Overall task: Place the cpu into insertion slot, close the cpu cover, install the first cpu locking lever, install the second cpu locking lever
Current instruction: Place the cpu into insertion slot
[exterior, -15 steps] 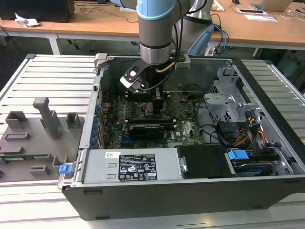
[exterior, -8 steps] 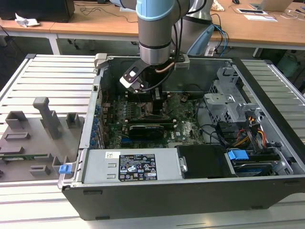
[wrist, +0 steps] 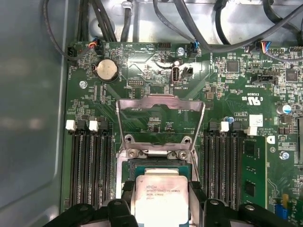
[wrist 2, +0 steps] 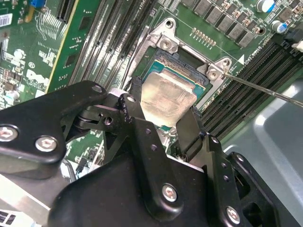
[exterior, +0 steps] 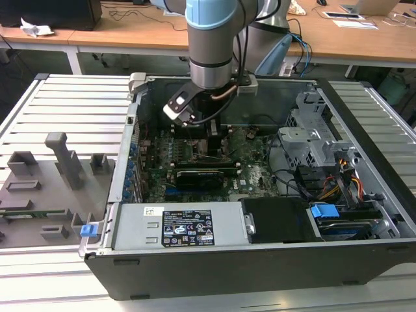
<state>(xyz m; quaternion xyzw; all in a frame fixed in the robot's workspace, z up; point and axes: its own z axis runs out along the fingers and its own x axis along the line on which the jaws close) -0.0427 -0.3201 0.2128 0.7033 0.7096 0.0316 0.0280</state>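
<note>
Slatted bench (exterior: 65, 97), open computer case (exterior: 214, 276) on it. Cpu (wrist: 158, 198) is held by the gripper (wrist 2: 163, 108), two fingers pressed on opposite edges, closed to chip width. Chip is over the insertion slot (wrist 2: 184, 61); cannot tell whether it is seated. Just beyond the fingertips the cpu cover (wrist: 161, 101) stands swung open. One locking lever (wrist 2: 265, 89) lies unlatched beside the gripper. Judgement: placement under way; cover and both levers not yet done.
</note>
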